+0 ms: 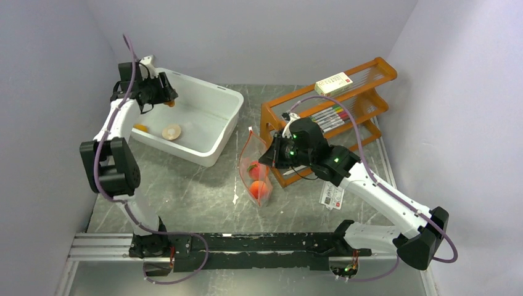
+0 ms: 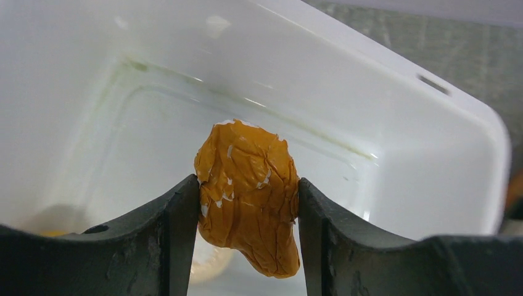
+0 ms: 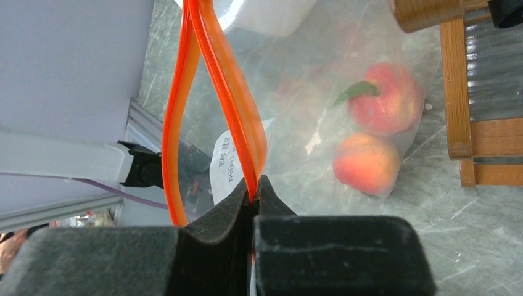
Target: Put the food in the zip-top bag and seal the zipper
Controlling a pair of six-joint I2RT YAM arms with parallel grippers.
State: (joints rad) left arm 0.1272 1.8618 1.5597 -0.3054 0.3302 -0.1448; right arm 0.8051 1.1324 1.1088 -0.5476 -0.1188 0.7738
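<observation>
The left gripper (image 2: 248, 185) is clamped across the middle of a wrinkled orange toy food piece (image 2: 248, 197), holding it above the inside of the white plastic tub (image 1: 213, 120). The piece's creased, flaking skin suggests something light and soft that squashes easily, so a gentle mid-body pinch looks adequate. The right gripper (image 3: 253, 192) is closed on the orange-red zipper strip (image 3: 216, 80) of the clear floppy zip-top bag (image 1: 254, 161), lifting one end so the mouth gapes in a narrow loop. 2 toy fruits, a reddish peach (image 3: 385, 98) and a paler peach (image 3: 365, 163), lie in the bag's lower corner. The film looks thin, limp and probably slippery, so only the stiffer strip offers a sure hold, and the opening seems tight for a drop. A pale round item (image 1: 171, 131) and a small orange bit (image 1: 142, 127) lie in the tub. The orange wooden rack (image 1: 364, 86) holding coloured markers (image 1: 330, 116) stands just beside the bag, and the tub's wall lies between the held piece and the bag.
</observation>
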